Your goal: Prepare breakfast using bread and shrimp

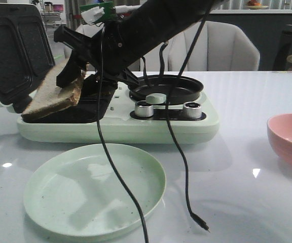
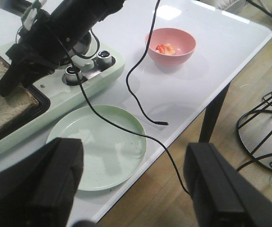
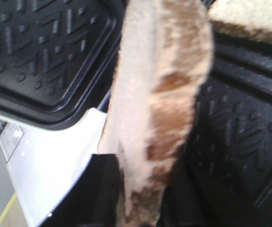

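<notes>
My right end effector pinches a bread slice — tilted, lower edge on the sandwich maker. My left end effector hangs wide open (shrimp sit close together, in the pink bowl).

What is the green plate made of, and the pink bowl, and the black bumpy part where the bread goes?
The green plate looks like glossy ceramic or hard plastic: it is smooth, faintly speckled and mirrors the lights. The pink bowl holding the shrimp has a smooth, duller shine, probably plastic or ceramic too. The black grill plate looks like matte non-stick coated metal, with a moulded raised pattern.
</notes>
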`<state>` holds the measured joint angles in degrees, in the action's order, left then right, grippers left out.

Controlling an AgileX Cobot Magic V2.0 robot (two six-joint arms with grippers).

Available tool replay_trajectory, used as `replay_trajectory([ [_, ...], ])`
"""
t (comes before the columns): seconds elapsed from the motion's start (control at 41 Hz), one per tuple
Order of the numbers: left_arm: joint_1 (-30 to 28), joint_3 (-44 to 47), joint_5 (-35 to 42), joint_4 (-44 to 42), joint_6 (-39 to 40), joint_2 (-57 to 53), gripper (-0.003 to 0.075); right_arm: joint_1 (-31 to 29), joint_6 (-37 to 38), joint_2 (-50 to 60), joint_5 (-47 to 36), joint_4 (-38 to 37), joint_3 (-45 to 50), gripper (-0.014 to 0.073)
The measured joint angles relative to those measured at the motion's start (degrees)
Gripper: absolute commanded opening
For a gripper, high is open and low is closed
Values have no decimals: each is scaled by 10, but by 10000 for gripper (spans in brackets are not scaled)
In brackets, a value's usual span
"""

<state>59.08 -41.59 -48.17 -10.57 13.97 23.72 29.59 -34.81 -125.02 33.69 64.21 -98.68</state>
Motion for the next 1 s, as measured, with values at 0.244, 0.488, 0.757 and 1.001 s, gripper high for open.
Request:
replay_trajectory([
  [0.244,0,0,0,5,0,0,507,-25,2,-1,8,-6,-2,461],
  [0.488,0,0,0,6,0,0,507,-49,81,46,53,-137,-2,445],
  [0.757,0,0,0,7,0,0,507,-29,192,171,140,-376,-2,377],
  [1.001,0,0,0,7,0,0,507,28,279,309,169,-554,67,377],
])
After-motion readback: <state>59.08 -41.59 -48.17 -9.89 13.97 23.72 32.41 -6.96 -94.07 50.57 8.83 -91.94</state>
